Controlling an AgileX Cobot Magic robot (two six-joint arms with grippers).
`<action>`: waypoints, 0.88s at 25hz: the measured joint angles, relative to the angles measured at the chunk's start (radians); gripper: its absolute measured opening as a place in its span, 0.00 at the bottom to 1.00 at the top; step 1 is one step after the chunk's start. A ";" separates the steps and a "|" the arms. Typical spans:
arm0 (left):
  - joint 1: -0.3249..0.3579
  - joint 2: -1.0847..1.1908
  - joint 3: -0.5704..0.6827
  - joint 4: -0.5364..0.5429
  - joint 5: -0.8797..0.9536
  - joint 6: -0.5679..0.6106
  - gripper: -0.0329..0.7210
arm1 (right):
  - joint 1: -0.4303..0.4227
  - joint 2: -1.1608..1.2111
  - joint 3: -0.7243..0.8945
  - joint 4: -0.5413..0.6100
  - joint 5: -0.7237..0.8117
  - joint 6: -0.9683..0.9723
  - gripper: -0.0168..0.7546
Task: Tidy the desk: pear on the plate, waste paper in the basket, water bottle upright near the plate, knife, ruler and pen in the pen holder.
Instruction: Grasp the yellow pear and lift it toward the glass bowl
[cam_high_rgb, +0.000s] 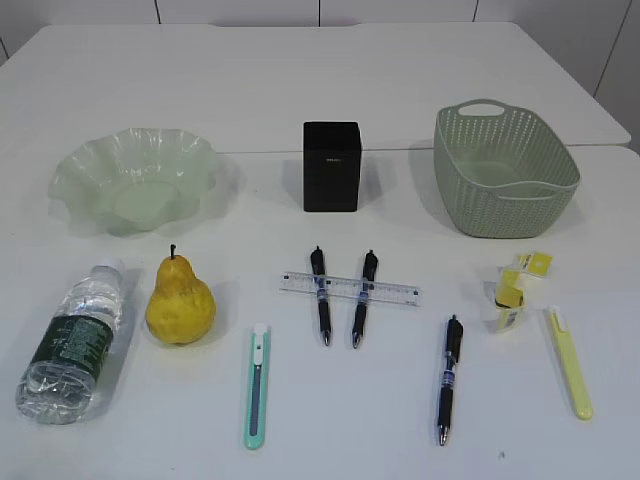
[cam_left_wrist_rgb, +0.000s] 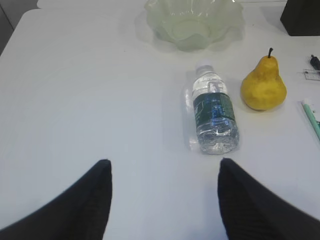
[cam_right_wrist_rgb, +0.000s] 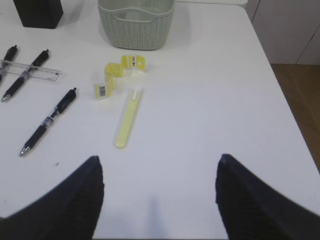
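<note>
On the desk (cam_high_rgb: 320, 100) the pear (cam_high_rgb: 180, 300) stands in front of the pale green plate (cam_high_rgb: 135, 180). The water bottle (cam_high_rgb: 75, 340) lies on its side to the pear's left. The black pen holder (cam_high_rgb: 331, 166) stands at the middle, the green basket (cam_high_rgb: 505, 170) at the right. The clear ruler (cam_high_rgb: 350, 289) lies on two pens (cam_high_rgb: 320, 295) (cam_high_rgb: 362, 297); a third pen (cam_high_rgb: 449, 378) lies to the right. A teal knife (cam_high_rgb: 257, 384) and a yellow knife (cam_high_rgb: 570, 362) lie in front. The waste paper (cam_high_rgb: 515, 290) sits before the basket. Neither gripper shows in the exterior view. My left gripper (cam_left_wrist_rgb: 162, 167) is open above bare desk near the bottle (cam_left_wrist_rgb: 214, 115). My right gripper (cam_right_wrist_rgb: 159, 165) is open near the yellow knife (cam_right_wrist_rgb: 128, 119).
The desk's right edge and a brown floor (cam_right_wrist_rgb: 300, 100) show in the right wrist view. A seam (cam_high_rgb: 600, 146) between two tabletops runs behind the basket. A tiled wall stands behind the desk.
</note>
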 joint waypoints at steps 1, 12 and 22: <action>0.000 0.000 0.000 -0.002 0.000 0.000 0.66 | 0.000 0.000 0.000 0.000 0.000 0.000 0.69; 0.000 0.000 0.000 -0.002 0.000 0.000 0.66 | 0.000 0.000 0.000 0.000 0.000 0.000 0.69; 0.000 0.000 0.000 -0.004 0.000 0.000 0.66 | 0.000 0.000 0.000 0.000 0.000 0.000 0.69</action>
